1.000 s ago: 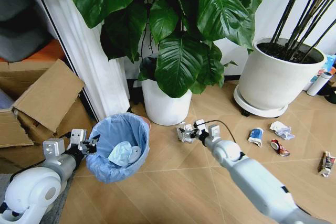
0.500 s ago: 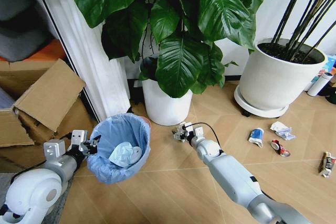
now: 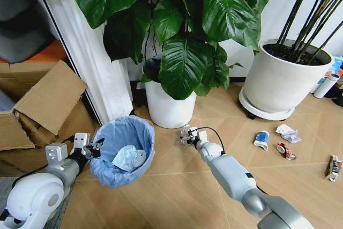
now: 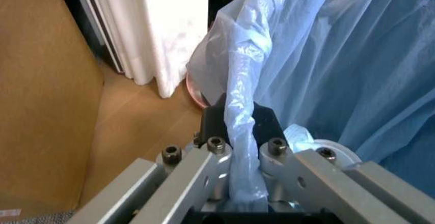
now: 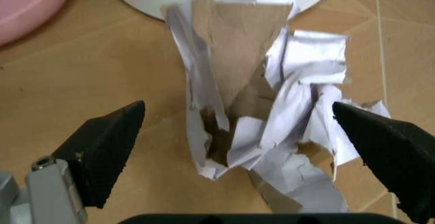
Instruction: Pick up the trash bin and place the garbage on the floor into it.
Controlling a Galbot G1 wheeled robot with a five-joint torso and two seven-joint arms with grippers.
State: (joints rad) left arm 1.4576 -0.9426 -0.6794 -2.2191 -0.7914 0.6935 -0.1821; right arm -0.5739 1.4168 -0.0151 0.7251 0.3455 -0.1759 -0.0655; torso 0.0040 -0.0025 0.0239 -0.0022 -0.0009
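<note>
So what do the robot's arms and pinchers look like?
Both arms are smooth, rounded white-grey tubes. The left gripper is silver metal with bolts and black finger pads. The right gripper has pointed black fingers and a thin black looping cable.

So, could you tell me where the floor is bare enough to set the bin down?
Bare floor lies between the bin, held by the left gripper, and the right arm. It is crowded at the right gripper, open around torn paper by the white pot, and at the litter near the can.
</note>
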